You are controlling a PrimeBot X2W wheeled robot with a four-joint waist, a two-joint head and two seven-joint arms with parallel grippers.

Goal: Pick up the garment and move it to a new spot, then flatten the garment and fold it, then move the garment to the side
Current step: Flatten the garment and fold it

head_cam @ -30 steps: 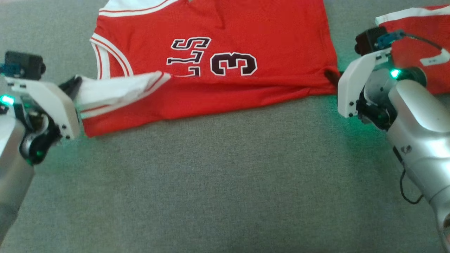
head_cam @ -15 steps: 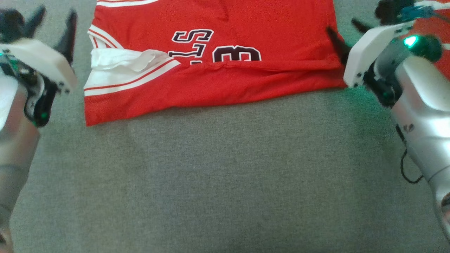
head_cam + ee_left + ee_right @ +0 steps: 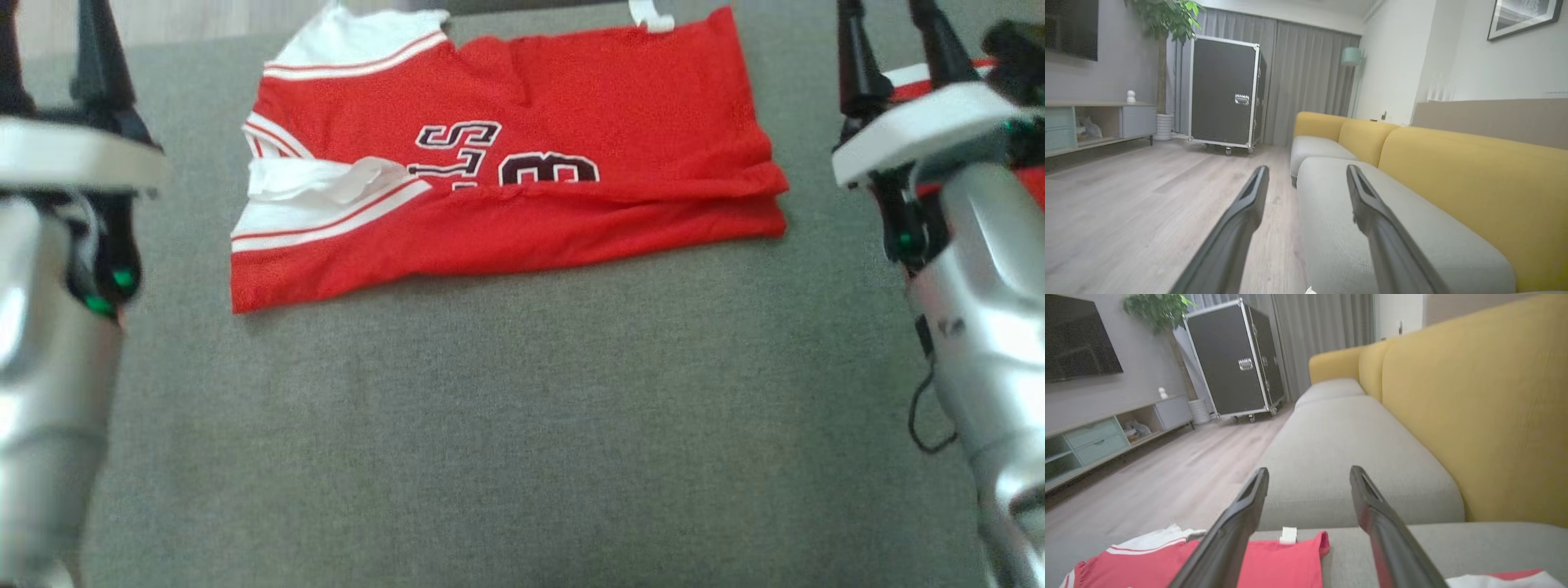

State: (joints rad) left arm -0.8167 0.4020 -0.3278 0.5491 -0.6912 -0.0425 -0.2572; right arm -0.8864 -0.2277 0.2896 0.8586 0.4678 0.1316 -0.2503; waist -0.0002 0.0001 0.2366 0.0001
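Observation:
The garment [image 3: 571, 122], a red jersey with white trim and dark lettering, lies on the grey sofa seat [image 3: 522, 408]. Its near edge is folded over, covering the lower half of the lettering. My left gripper [image 3: 49, 49] stands open to the garment's left, fingers pointing level, holding nothing. My right gripper [image 3: 890, 41] stands open to its right, also apart from the cloth. In the left wrist view my left gripper [image 3: 1307, 171] is spread over the seat edge and floor. In the right wrist view my right gripper [image 3: 1309, 471] is spread above the garment's [image 3: 1286, 563] far edge.
A second red and white cloth [image 3: 922, 75] lies behind my right gripper, and its edge [image 3: 1506, 580] appears in the right wrist view. The yellow sofa back [image 3: 1474, 416] runs along one side. Wooden floor [image 3: 1126, 204], a black wheeled case [image 3: 1224, 94] and a low cabinet [image 3: 1094, 122] lie beyond.
Both grippers opened, let go of the garment and rose clear, fingers now pointing about level. The garment's near edge stays folded over. The head camera has shifted.

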